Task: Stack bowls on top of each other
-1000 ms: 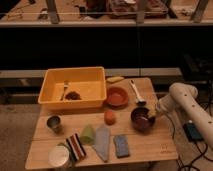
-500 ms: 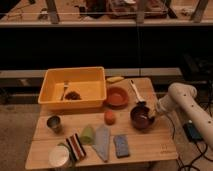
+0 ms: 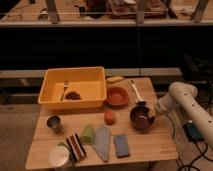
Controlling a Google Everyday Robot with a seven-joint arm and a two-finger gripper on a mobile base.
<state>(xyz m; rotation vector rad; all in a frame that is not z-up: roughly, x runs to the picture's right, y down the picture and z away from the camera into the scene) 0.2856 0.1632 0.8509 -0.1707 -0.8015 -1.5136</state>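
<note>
The dark maroon-brown bowl [image 3: 140,117] sits upright on the wooden table [image 3: 150,150], right of centre. The shallower orange-red bowl [image 3: 117,96] sits apart from it, just behind and to its left, beside the yellow tub. My gripper [image 3: 152,114] is at the right rim of the maroon bowl, on the end of the white arm [image 3: 185,102] that reaches in from the right. The gripper's tip merges with the bowl's rim, so I cannot tell whether it holds the bowl.
A yellow tub [image 3: 50,95] with scraps stands at the back left. A banana [image 3: 115,79] and a white spoon [image 3: 136,91] lie behind the bowls. An orange ball [image 3: 110,116], metal cup [image 3: 54,123], grey cloth [image 3: 102,141], blue sponge [image 3: 121,145] and white lid [image 3: 60,156] fill the front.
</note>
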